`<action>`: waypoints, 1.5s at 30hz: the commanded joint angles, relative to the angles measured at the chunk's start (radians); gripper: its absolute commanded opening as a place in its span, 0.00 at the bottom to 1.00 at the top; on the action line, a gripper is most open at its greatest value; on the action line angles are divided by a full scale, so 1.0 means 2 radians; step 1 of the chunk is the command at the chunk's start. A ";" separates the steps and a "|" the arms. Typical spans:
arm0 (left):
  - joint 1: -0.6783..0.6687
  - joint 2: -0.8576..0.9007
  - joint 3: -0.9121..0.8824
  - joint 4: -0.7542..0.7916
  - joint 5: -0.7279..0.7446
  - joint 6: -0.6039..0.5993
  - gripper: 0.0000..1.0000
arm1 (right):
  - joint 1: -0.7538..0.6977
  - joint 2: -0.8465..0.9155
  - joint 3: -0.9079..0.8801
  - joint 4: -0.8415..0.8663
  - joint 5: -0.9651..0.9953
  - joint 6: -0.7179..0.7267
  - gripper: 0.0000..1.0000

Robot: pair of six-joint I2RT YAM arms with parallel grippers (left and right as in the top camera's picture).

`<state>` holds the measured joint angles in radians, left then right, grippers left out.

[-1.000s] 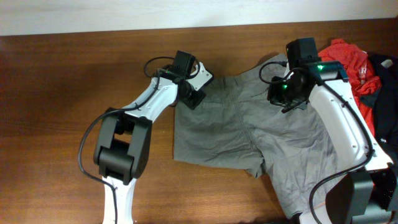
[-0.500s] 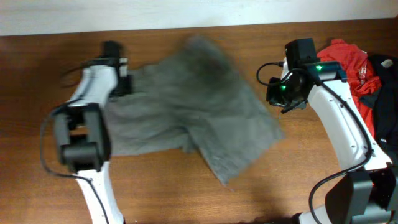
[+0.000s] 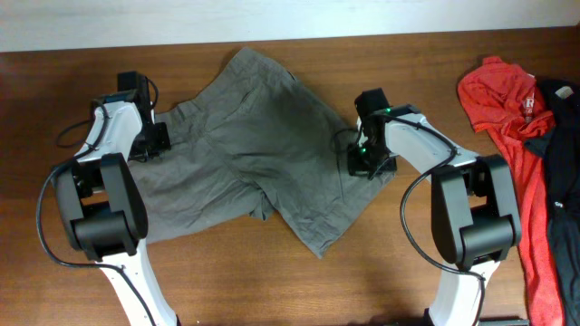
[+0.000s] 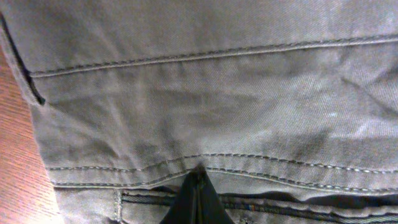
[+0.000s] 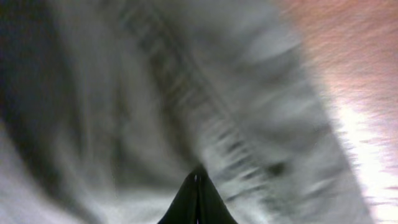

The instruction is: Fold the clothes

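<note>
The clothes (image 3: 263, 154), grey-olive shorts, lie spread and rumpled across the middle of the wooden table (image 3: 72, 290). One leg points toward the front. My left gripper (image 3: 149, 142) sits at their left edge. In the left wrist view it (image 4: 198, 182) is shut, pinching the stitched waistband of the shorts (image 4: 199, 93). My right gripper (image 3: 365, 166) is at the shorts' right edge. The right wrist view is blurred. There the right gripper (image 5: 198, 177) is shut, its tips against a seam of the grey cloth (image 5: 155, 93).
A red garment (image 3: 498, 100) lies at the table's right side, with a dark garment (image 3: 562, 118) beside it at the right edge. Bare wood shows at the left of the left wrist view (image 4: 18, 174) and at the top right of the right wrist view (image 5: 348, 50).
The left gripper has dragged the shorts from the right half to the left and middle of the table. The right gripper let go, then came left and down to the shorts' right edge and shut.
</note>
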<state>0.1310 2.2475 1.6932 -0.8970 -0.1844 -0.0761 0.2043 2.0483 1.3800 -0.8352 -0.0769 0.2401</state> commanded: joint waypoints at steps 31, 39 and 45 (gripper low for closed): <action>-0.009 -0.255 0.039 -0.086 0.132 0.027 0.44 | -0.018 -0.103 0.116 -0.175 -0.161 -0.098 0.50; -0.009 -0.319 0.039 -0.142 0.137 0.027 0.49 | 0.039 -0.086 -0.060 -0.091 -0.049 -0.020 0.12; -0.012 -0.318 0.039 -0.141 0.138 0.027 0.49 | -0.016 -0.083 -0.146 0.089 -0.047 0.003 0.04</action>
<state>0.1146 1.6192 1.7721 -1.1786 0.0765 -0.0269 0.2352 1.8824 1.1267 -0.7437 -0.2264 0.1883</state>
